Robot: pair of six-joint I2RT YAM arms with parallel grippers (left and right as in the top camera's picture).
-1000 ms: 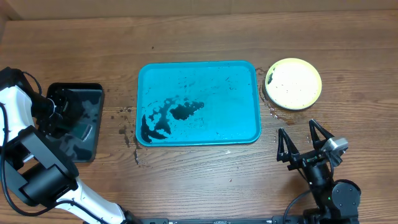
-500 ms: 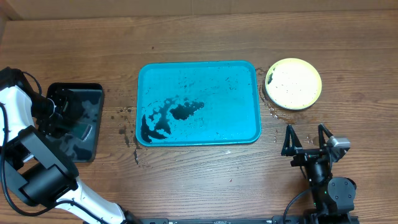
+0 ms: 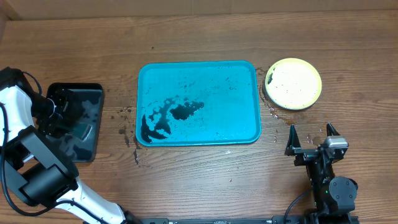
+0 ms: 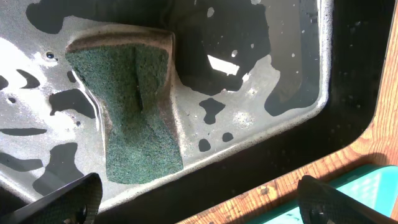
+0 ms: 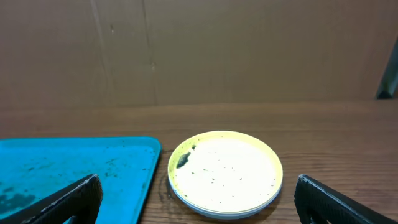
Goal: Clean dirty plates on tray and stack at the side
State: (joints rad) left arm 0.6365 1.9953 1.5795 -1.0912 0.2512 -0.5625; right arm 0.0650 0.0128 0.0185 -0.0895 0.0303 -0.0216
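Observation:
The turquoise tray (image 3: 199, 102) lies mid-table with no plates on it, only dark smears and specks. The plates (image 3: 293, 83) sit stacked on the wood just right of the tray. The yellow-green-rimmed one (image 5: 225, 173) is on top, with a dark smear at its left edge and a pale rim showing beneath. My right gripper (image 3: 313, 138) is open and empty, near the front edge, short of the stack, with both fingertips (image 5: 74, 199) wide apart. My left gripper (image 3: 62, 113) is open above the black tray, over a green sponge (image 4: 140, 112).
The black tray (image 3: 78, 121) at the far left holds wet, soapy film, and the sponge lies in it. Dark crumbs and splashes (image 3: 127, 134) dot the wood between it and the turquoise tray. A brown cardboard wall (image 5: 199, 50) stands behind the table.
My right gripper has swung a little to the right and straightened, staying open. The left arm, tray and plates have not moved.

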